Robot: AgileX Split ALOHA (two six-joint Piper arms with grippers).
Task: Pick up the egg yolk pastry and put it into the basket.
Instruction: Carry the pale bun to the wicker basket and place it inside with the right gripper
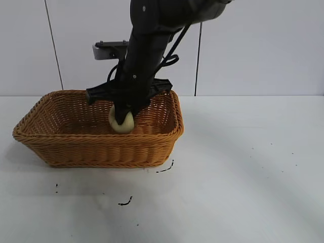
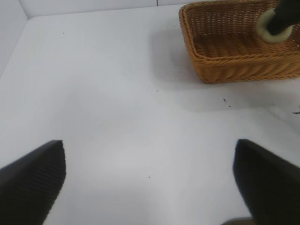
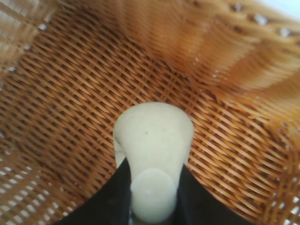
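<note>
No writing seen. 1 pastry, gripped by right claw inside 1 basket, near its middle; left claw open over bench.

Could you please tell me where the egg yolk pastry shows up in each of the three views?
Exterior view: egg yolk pastry left of centre, held by the right gripper inside the basket.
Left wrist view: top right corner, in the basket.
Right wrist view: lower centre, between the fingers.
Shared landmark: the basket.

basket is orange-brown wicker with a tight woven pattern, egg yolk pastry a smooth pale yellow, right gripper all black, desk white with little dark specks.
</note>
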